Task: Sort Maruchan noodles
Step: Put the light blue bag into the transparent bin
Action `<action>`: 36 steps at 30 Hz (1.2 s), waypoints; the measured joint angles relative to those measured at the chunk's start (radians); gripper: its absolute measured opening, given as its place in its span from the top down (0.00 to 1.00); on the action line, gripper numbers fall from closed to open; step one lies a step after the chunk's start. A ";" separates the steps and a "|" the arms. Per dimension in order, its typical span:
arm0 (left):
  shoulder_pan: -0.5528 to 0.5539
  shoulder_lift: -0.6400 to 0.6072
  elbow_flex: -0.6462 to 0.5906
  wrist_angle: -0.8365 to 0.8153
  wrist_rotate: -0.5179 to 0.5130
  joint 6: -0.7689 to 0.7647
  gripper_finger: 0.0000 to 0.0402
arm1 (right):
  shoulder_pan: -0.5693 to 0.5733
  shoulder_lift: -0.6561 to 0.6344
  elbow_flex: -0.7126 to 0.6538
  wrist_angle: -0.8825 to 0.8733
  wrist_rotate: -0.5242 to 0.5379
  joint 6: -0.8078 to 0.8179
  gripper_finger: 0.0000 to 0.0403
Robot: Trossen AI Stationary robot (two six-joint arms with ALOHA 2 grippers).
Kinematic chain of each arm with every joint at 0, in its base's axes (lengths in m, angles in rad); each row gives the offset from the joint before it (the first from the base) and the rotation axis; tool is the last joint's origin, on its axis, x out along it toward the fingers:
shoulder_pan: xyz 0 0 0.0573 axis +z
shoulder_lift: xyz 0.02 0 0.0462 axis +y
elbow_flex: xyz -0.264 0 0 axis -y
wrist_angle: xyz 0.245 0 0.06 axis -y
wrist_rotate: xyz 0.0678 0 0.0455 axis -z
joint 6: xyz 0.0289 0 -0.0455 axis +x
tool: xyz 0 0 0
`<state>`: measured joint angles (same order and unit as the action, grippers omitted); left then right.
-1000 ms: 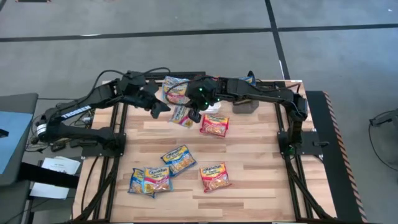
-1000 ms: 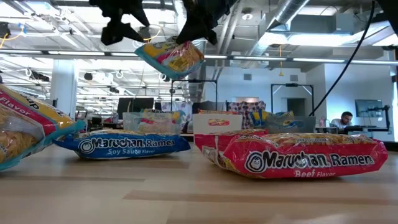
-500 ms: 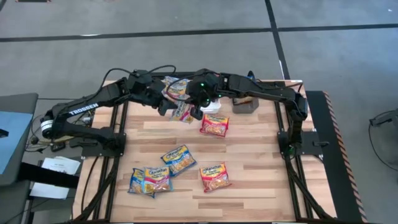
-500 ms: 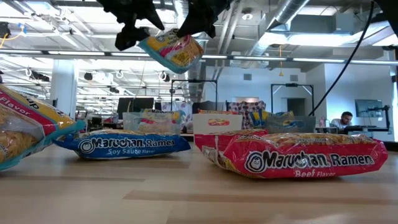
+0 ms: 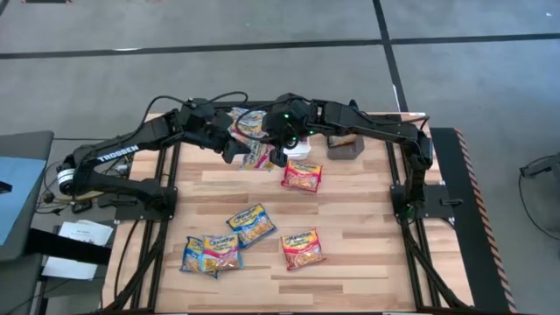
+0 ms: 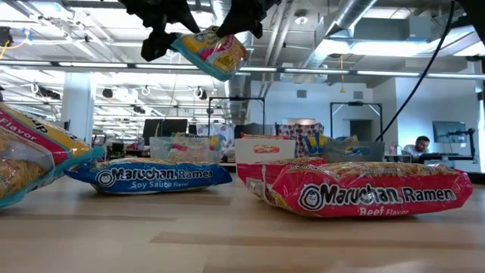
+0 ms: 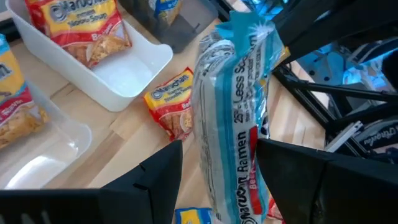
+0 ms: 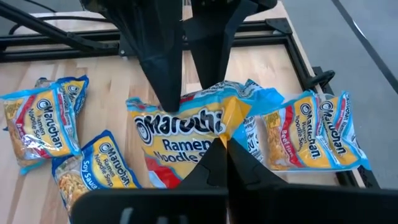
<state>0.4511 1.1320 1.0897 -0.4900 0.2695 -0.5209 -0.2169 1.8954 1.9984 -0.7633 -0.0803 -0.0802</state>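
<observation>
A Maruchan noodles packet [image 8: 180, 134], yellow with blue ends, hangs high above the table near its far edge. My right gripper [image 8: 221, 163] is shut on it. My left gripper [image 7: 219, 149] is open. Its two fingers [image 7: 158, 177] stand on either side of the same packet [image 7: 227, 112], which shows edge-on between them. In the high view the packet [image 5: 255, 156] sits between my left gripper [image 5: 233, 149] and my right gripper [image 5: 278, 150]. Several more packets [image 5: 249, 223] lie flat on the wooden table [image 5: 367, 219]. My right gripper pinches the packet between its two shut fingers at the middle of one long edge [image 8: 219, 142]. The fingers slant down from the table's right side. The packet is lifted clear of the table and hangs tilted [image 6: 212, 53], its printed face toward the right wrist camera.
Three bins stand along the far edge: a clear one [image 7: 37, 155], a white one [image 7: 134, 74] with a red-marked packet inside, and a grey one [image 5: 344, 147]. A beef packet [image 5: 302, 175] lies just in front of the grippers. Four packets lie near the front [image 5: 210, 254].
My left gripper has moved toward the table's right, up to the held packet, and now has a finger on each side of it. My right gripper has risen a little and rolled. The packet has gone up with it and tipped.
</observation>
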 joint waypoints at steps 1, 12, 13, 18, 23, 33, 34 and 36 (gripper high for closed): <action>0.000 0.000 0.000 0.009 0.010 0.000 0.52 | 0.000 0.000 0.000 0.001 0.000 -0.001 0.99; -0.006 0.000 0.000 0.064 0.039 -0.015 0.52 | 0.007 0.006 0.000 0.058 0.003 0.001 0.99; -0.006 0.000 0.000 0.060 0.034 -0.015 0.52 | 0.009 0.006 0.000 0.057 0.002 0.001 0.99; -0.005 0.000 0.000 0.045 0.006 -0.014 0.52 | 0.015 0.003 0.000 0.043 0.002 0.012 0.99; -0.005 0.000 0.000 0.028 0.007 -0.015 0.52 | 0.020 0.002 0.004 0.043 0.002 0.027 0.99; -0.005 -0.001 0.000 0.037 0.010 -0.014 0.52 | 0.031 0.002 0.037 0.042 0.002 0.024 0.99; -0.005 -0.001 0.000 0.037 0.010 -0.008 0.52 | 0.031 0.002 0.037 0.036 0.002 0.027 0.99; -0.005 -0.001 0.000 0.037 0.010 0.001 0.53 | 0.031 0.005 0.039 0.035 0.002 0.027 0.99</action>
<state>0.4461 1.1313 1.0901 -0.4534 0.2792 -0.5202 -0.1864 1.9007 2.0373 -0.7279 -0.0780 -0.0528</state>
